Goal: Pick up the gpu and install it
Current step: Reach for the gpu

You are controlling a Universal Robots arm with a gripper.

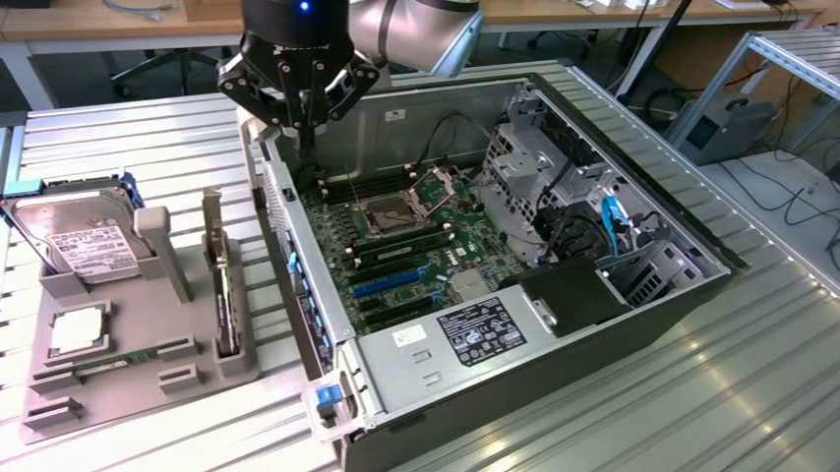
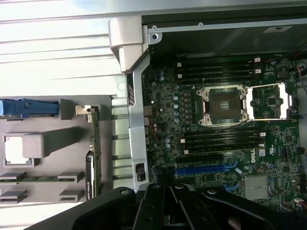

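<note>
Grey holder (image 1: pixel 132 398) on the bench (image 1: pixel 132 138), exterior view's left. The gpu (image 1: pixel 224 305) stands on edge in its slot there, untouched, between the holder's posts. Drive (image 1: pixel 86 246) sits in the same holder, further to that view's left; not your part. Open case (image 1: pixel 683 295) lies just beside the holder, board (image 1: pixel 407 246) face up. Gripper (image 1: pixel 305 138) hangs over the case's holder-side wall, well apart from the gpu. Jaws look pinched together, nothing between them.

Wrist view: gripper (image 2: pixel 165 203) looks straight down on the case edge. Gpu (image 2: pixel 97 143) reads as a thin green strip standing in the holder (image 2: pixel 67 120), across the case wall from the board. Blue slot (image 2: pixel 206 169) on the board is empty. Jaws closed, empty.

My read: you're on the approach for the pick, and nothing of the install is done. A grasp would call for the jaws opened first, then centred over the card's top edge and lined up with its length. The card is thin and upright, so an off-axis pinch could tilt it in the slot. Can't tell from here which end carries the bracket, so check before you commit.
</note>
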